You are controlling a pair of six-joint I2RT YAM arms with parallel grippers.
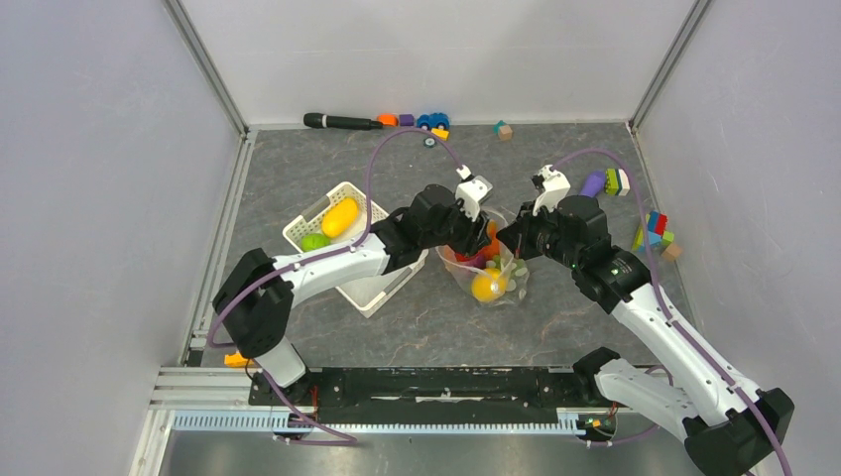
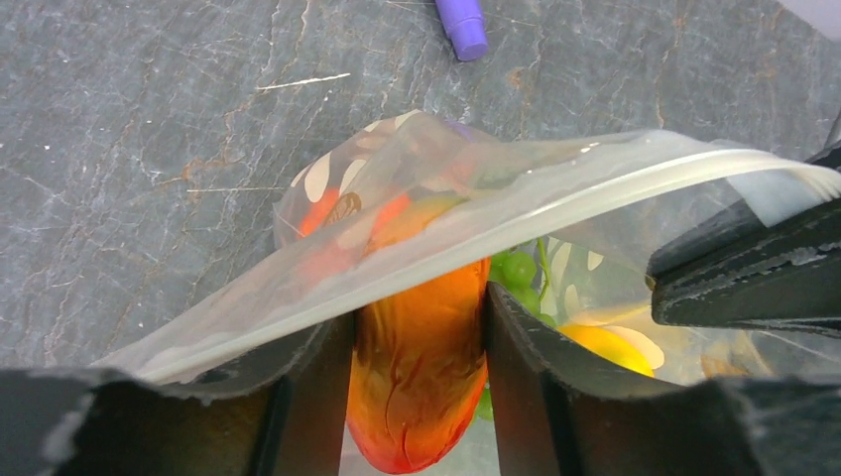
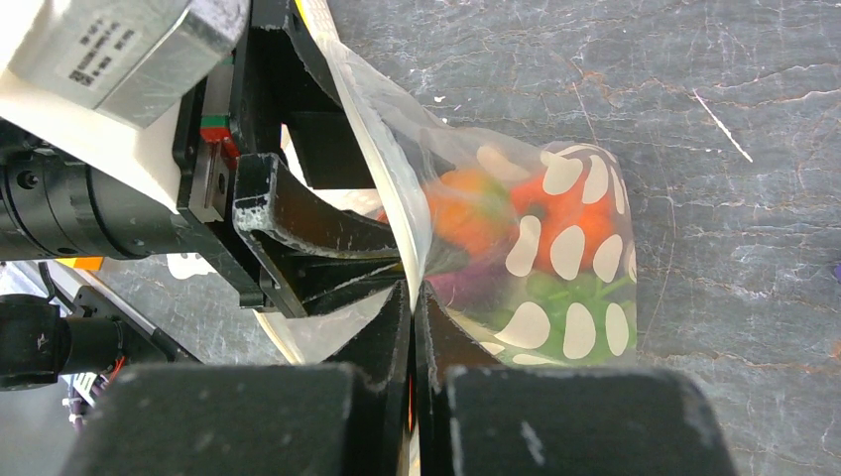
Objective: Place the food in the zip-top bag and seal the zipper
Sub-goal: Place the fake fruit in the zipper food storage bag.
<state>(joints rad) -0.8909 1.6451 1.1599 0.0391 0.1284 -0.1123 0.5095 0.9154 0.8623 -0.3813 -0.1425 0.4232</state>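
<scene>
The left gripper (image 2: 417, 332) is opening around an orange-red piece (image 2: 417, 397), which fills the gap between its fingers (image 2: 540, 382). Just ahead of the fingertips, the bag (image 2: 446, 169) lies across them, with its zipper (image 2: 635, 174) running as a pale strip. The piece's far end shows through the plastic beyond that rim. To this hand's right, the right gripper (image 3: 412, 293) has its fingers pressed together on the bag's edge, holding the film up. The left gripper's fingers sit just to its left. Ahead of the right gripper, the bag bulges with orange, purple and green food. From above, the two grippers meet over the bag, and a yellow piece (image 1: 486, 286) lies in its near end. Behind the left arm, a basket (image 1: 298, 230) holds a mango (image 1: 340, 216) and a green piece (image 1: 315, 241).
</scene>
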